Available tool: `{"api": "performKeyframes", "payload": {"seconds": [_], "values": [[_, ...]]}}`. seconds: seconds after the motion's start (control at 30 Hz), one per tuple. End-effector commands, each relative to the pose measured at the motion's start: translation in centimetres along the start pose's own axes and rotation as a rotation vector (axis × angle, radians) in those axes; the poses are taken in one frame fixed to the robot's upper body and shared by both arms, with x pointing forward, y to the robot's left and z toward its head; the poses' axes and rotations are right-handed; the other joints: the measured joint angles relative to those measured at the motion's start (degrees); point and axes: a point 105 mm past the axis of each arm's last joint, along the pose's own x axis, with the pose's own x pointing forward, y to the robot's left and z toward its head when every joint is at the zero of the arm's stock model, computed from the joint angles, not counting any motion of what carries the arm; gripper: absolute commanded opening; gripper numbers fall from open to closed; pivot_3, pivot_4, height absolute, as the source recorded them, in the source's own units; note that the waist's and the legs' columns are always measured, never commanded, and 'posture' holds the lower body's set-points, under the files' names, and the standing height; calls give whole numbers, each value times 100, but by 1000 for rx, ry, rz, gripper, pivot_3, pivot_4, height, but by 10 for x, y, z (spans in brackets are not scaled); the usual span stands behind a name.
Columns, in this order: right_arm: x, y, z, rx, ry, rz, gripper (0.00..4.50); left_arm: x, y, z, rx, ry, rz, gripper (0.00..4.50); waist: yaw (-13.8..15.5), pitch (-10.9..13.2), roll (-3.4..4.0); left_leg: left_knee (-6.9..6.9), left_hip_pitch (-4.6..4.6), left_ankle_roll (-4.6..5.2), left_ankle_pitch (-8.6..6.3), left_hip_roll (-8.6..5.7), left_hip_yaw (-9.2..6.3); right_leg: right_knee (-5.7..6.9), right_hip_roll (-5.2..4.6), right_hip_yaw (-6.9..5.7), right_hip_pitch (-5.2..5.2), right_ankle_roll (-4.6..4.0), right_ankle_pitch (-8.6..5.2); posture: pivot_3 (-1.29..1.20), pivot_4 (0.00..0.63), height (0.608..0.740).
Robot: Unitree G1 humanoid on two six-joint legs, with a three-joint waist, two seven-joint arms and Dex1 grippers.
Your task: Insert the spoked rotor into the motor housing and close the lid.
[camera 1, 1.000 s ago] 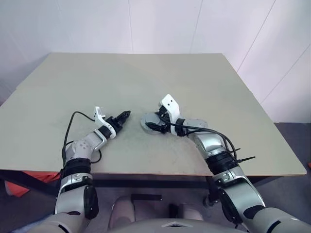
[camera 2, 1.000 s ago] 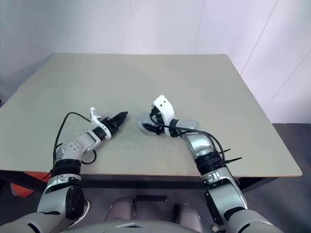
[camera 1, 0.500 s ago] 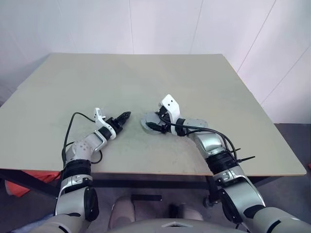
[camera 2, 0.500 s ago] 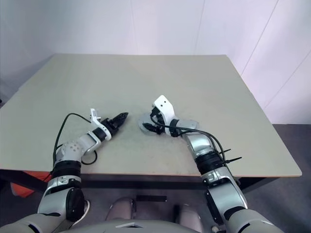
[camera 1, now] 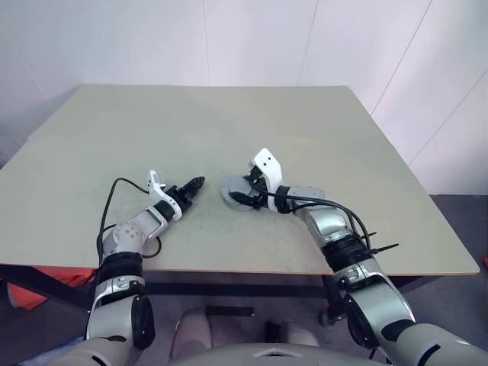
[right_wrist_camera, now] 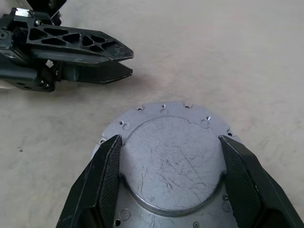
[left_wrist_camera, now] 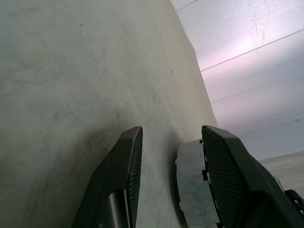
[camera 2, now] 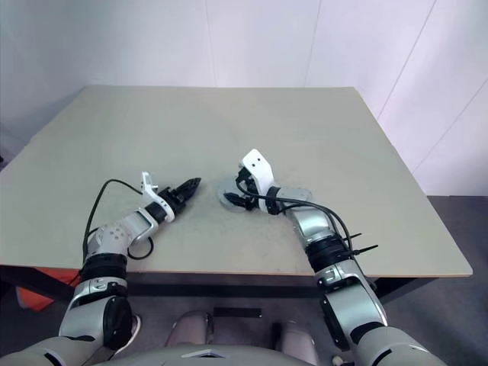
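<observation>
The lid (right_wrist_camera: pixel 171 161), a round grey metal disc with its plain scratched face up and small holes round the rim, lies flat on the table just right of centre (camera 1: pixel 231 188). My right gripper (right_wrist_camera: pixel 169 139) reaches over it from the right, one black finger against each side of the raised middle, shut on it. My left gripper (camera 1: pixel 197 183) hovers low a short way to the lid's left, pointing at it, open with nothing between its fingers (left_wrist_camera: pixel 128 156). The lid's edge (left_wrist_camera: pixel 190 190) shows just beyond them. The spoked rotor and the motor housing are hidden.
The beige table (camera 1: pixel 229 122) stretches far behind and to both sides of the grippers. A black cable (camera 1: pixel 114 191) loops off my left forearm near the table's front edge (camera 1: pixel 229 271). White walls stand behind.
</observation>
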Motion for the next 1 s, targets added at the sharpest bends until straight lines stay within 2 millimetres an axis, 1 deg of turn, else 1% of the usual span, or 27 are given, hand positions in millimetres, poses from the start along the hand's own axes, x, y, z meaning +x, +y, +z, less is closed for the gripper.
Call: {"api": "performKeyframes", "payload": {"seconds": [0.03, 0.23, 0.4, 0.53, 0.6, 0.7, 0.83, 0.87, 0.9, 1.0], "values": [[0, -7, -9, -45, 46, -43, 3095, 1, -11, 10, 29, -27, -37, 2110, -1, 0, 0, -1, 3, 0, 0, 0, 0, -1, 0, 0, 3, 2, -1, 0, 0, 740], [0, -6, -10, -57, 45, -38, 3095, 1, -12, 10, 32, -26, -38, 2110, -4, 0, 0, -6, 34, 0, 0, -1, -1, -8, 0, 2, 32, 5, -3, 0, 0, 740], [-2, -2, -17, -40, 70, 1, 3095, 2, -12, 11, 31, -25, -41, 2110, -5, 0, 0, -13, 39, 0, 0, -2, -1, -9, 0, 3, 33, 6, -3, 0, 0, 740], [-7, 4, -36, 28, 162, 55, 3095, 4, -15, 9, 30, -22, -51, 2110, 10, 0, 0, -22, 39, 0, -1, -4, -1, -18, -1, 3, 35, 5, -4, 0, 0, 740], [-9, 4, -43, 56, 195, 55, 3095, 4, -16, 8, 28, -19, -54, 2110, 17, -1, 0, -30, 38, 3, -2, -8, 0, -25, -2, 3, 38, 2, -4, 0, 0, 740], [-14, 0, -59, 69, 262, 36, 3095, 6, -19, 5, 26, -13, -66, 2110, 18, -9, -1, -38, 40, 10, -7, -10, 0, -26, -3, 5, 41, -22, 1, 0, 0, 740], [-15, 0, -65, 65, 289, 29, 3095, 7, -22, 3, 25, -6, -73, 2110, 22, -14, 0, -44, 48, 10, -7, -12, 1, -26, -4, 4, 45, -19, -5, 0, 0, 740], [-16, -1, -67, 64, 301, 20, 3095, 8, -23, 3, 25, -3, -76, 2110, 23, -16, 1, -44, 49, 10, -7, -12, 1, -26, -5, 4, 47, 2, -18, 0, 0, 740], [-16, -3, -70, 64, 318, 5, 3095, 8, -24, 2, 25, -1, -79, 2110, 24, -17, 1, -43, 52, 10, -7, -14, 1, -26, -7, 4, 51, 15, -25, 0, 0, 740], [-20, -13, -79, 49, 358, -54, 3095, 9, -25, 1, 25, 2, -81, 2110, 22, -30, 1, -43, 62, 10, -8, -18, 0, -26, -15, 4, 56, 17, -26, 0, 0, 740]]}}
